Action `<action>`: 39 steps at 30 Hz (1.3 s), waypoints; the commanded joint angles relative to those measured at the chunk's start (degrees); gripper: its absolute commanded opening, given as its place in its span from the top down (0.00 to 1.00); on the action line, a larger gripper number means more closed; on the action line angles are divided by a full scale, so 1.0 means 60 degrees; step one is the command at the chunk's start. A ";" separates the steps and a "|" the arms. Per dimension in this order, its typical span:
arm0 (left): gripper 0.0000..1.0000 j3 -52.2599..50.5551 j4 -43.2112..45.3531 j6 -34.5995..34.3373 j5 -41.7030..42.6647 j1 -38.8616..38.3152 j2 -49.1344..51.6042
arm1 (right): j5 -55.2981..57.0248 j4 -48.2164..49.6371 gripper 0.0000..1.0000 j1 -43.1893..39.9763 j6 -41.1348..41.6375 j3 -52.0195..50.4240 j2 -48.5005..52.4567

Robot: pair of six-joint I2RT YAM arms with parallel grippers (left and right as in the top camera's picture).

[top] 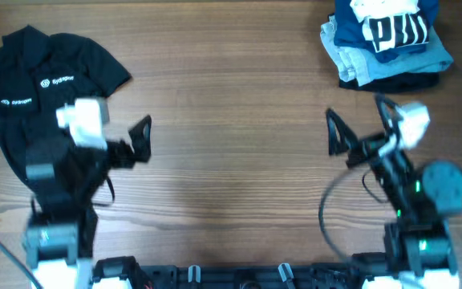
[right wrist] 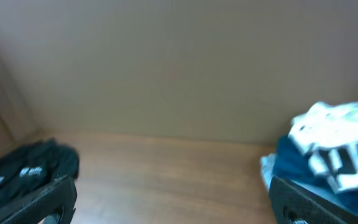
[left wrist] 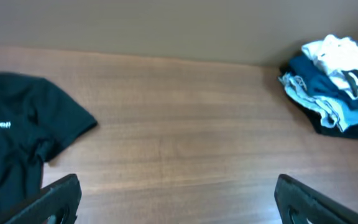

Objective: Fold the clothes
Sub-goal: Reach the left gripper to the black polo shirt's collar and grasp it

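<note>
The black polo shirt (top: 34, 76) lies crumpled at the far left of the table, white logo prints facing up. It also shows in the left wrist view (left wrist: 17, 137) and, small and blurred, in the right wrist view (right wrist: 23, 167). My left gripper (top: 140, 138) is open and empty, just right of the shirt, above bare wood; its fingers frame the left wrist view (left wrist: 176, 199). My right gripper (top: 333, 132) is open and empty over the table's right half, well away from the shirt; its fingers show in the right wrist view (right wrist: 173, 199).
A pile of folded clothes (top: 387, 40) sits at the far right: a white garment with black stripes on top of navy and pale blue ones. It shows in the left wrist view (left wrist: 334, 81) and the right wrist view (right wrist: 328, 158). Bare wooden table (top: 231, 120) lies between the arms.
</note>
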 commanded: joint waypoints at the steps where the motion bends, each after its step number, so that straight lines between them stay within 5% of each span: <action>1: 0.00 0.1876 -0.1126 -0.0120 0.0040 0.0051 0.1872 | -0.1111 -0.0852 0.00 0.0058 -0.0135 0.1490 0.1916; 7: 0.00 0.3825 -0.2783 -0.0127 0.0408 -0.0011 0.4535 | -0.1555 -0.2623 0.00 0.0058 -0.0277 0.3810 0.4900; 16: 0.00 0.3945 -0.2448 -0.0120 0.1228 -0.0164 0.7151 | -0.1851 -0.3238 0.00 0.0058 0.0189 0.5020 0.7286; 20: 0.00 0.3949 -0.0936 -0.0117 0.0787 -0.0164 0.7890 | -0.2044 -0.3421 0.00 0.0058 0.0430 0.5016 0.7526; 25: 0.00 0.3949 0.1322 -0.0958 -0.1847 -0.0164 0.8706 | -0.1934 -0.3450 0.00 0.0058 -0.0127 0.5009 0.7624; 39: 0.00 0.3949 0.4062 -0.0845 -0.4320 -0.0106 1.1511 | -0.1464 -0.3803 0.00 0.0058 -0.0131 0.4863 0.7763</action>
